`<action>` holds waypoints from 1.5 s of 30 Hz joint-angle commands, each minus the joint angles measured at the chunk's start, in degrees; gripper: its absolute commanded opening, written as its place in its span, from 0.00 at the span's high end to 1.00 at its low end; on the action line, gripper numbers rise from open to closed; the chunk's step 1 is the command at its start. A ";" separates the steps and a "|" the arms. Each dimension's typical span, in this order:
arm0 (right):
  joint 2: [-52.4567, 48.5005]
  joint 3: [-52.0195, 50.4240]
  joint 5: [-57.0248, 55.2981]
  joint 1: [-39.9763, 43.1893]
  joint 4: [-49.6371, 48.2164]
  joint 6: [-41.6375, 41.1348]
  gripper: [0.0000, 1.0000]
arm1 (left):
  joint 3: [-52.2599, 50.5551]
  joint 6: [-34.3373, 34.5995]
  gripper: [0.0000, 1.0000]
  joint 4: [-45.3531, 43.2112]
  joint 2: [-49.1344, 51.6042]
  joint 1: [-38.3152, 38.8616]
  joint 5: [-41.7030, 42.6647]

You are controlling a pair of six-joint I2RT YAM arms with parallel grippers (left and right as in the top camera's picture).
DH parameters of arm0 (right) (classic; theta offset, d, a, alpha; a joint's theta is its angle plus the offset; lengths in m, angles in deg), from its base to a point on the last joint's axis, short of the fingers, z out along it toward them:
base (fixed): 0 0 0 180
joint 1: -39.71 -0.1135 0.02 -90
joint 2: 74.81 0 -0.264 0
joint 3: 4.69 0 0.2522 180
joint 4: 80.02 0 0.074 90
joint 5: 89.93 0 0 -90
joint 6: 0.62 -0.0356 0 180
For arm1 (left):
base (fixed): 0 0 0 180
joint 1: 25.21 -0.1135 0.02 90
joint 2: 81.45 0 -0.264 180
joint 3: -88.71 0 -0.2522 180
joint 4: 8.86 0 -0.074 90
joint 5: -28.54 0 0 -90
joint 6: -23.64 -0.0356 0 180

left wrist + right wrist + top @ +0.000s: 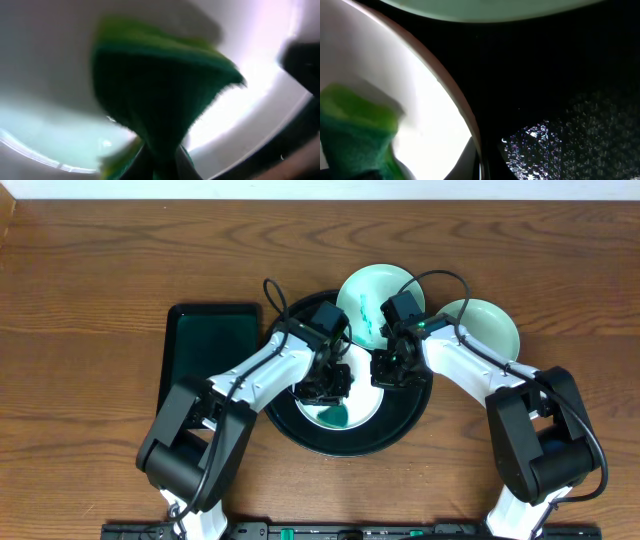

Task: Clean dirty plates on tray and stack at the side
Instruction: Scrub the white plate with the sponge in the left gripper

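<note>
One white plate [366,406] lies on the large round black tray [400,430]. My left gripper [328,388] is shut on a green sponge [335,416] and presses it onto this plate; the left wrist view shows the sponge [160,95] against the plate's white inside [50,125]. My right gripper [388,370] is shut on the plate's right rim; in the right wrist view its fingers [481,160] straddle the rim of the plate [430,100] over the wet tray [570,75]. A second plate [372,300] with green smears rests at the tray's far edge. A third, clean plate [485,330] lies on the table to the right.
A smaller black rectangular tray [210,350] with a greenish bottom sits left of the round tray. Wooden tabletop [90,300] surrounds everything. Arm cables loop above the tray's far side.
</note>
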 commanded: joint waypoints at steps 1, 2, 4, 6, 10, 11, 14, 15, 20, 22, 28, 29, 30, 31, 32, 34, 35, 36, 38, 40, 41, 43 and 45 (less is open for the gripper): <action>-1.68 -0.72 -0.81 -0.72 -0.55 -0.79 0.99 | -1.20 12.79 0.93 3.72 2.05 -0.35 -12.50; -1.68 -0.72 -0.81 -0.72 -0.52 -0.79 0.99 | -1.20 12.92 0.93 3.80 2.05 -0.87 -12.46; -1.68 -0.81 -0.81 -0.72 -0.55 -0.79 0.99 | -1.16 12.96 0.93 4.87 2.05 -1.84 -13.49; -1.68 -1.01 -0.76 -0.72 -0.66 -0.81 0.99 | -0.76 13.07 0.93 7.08 2.05 -2.67 -17.73; -1.68 -1.40 -0.35 -0.72 -1.27 -0.81 0.99 | -0.04 13.38 0.93 10.43 2.05 -2.97 -29.94; -1.68 -1.44 -0.35 -0.72 -1.36 -0.81 0.99 | -0.04 13.38 0.93 10.49 2.05 -2.84 -32.13; -1.68 -1.46 -0.33 -0.72 -1.42 -0.81 0.99 | -0.04 13.33 0.93 9.84 2.05 -2.19 -33.66; -1.68 -1.46 -0.35 -0.72 -1.40 -0.81 0.99 | -0.04 13.31 0.93 9.42 2.05 -1.92 -32.96; -1.68 -1.49 -0.35 -0.72 -1.33 -0.79 0.99 | -0.04 -8.07 0.93 1.20 2.05 -1.46 -9.53; -1.68 -1.49 -0.22 -0.72 -1.38 -0.79 0.99 | 0.00 -16.96 0.93 -0.22 2.05 -1.46 -0.31; -1.68 -1.53 0.07 -0.72 -1.42 -0.74 0.99 | 0.04 -20.15 0.93 -2.21 2.05 -1.75 -0.48; -1.68 -1.53 0.09 -0.72 -1.42 -0.50 0.99 | 0.15 -20.09 0.93 -3.06 2.05 -1.90 -2.01; -1.68 -1.53 0.37 -0.72 -1.42 -0.35 0.99 | 0.33 -19.47 0.93 -3.39 2.05 -2.03 -3.74; -1.68 -1.53 0.42 -0.72 -1.42 -0.35 0.99 | 0.55 -18.49 0.93 -3.74 2.05 -2.16 -6.03; -1.68 -1.55 0.44 -0.72 -1.42 -0.35 0.99 | 0.79 -16.87 0.93 -4.26 2.05 -2.36 -9.20; -1.68 -1.57 0.44 -0.72 -1.42 -0.35 0.99 | 1.55 -12.37 0.93 -4.74 2.05 -2.82 -17.29; -1.68 -1.57 0.44 -0.72 -1.42 -0.35 0.99 | 1.88 -9.22 0.93 -4.92 2.05 -3.04 -22.14; -1.68 -1.57 0.44 -0.72 -1.42 -0.33 0.99 | 2.08 -5.95 0.93 -4.90 2.05 -3.17 -26.05; -1.68 -1.57 0.44 -0.72 -1.42 -0.33 0.99 | 2.12 0.92 0.93 -4.37 2.05 -3.26 -31.17; -1.68 -1.57 0.42 -0.72 -1.42 -0.31 0.99 | 2.12 2.62 0.93 -3.41 2.05 -3.15 -30.47; -1.68 -1.57 0.42 -0.72 -1.40 -0.26 0.99 | 2.12 2.56 0.93 -2.54 2.05 -2.91 -29.77; -1.68 -1.57 0.42 -0.72 -1.40 -0.11 0.99 | 2.12 -2.49 0.93 -0.52 2.05 -2.16 -24.90; -1.68 -1.64 0.42 -0.72 -1.44 -0.13 0.99 | 2.12 -9.60 0.93 0.70 2.05 -1.31 -15.78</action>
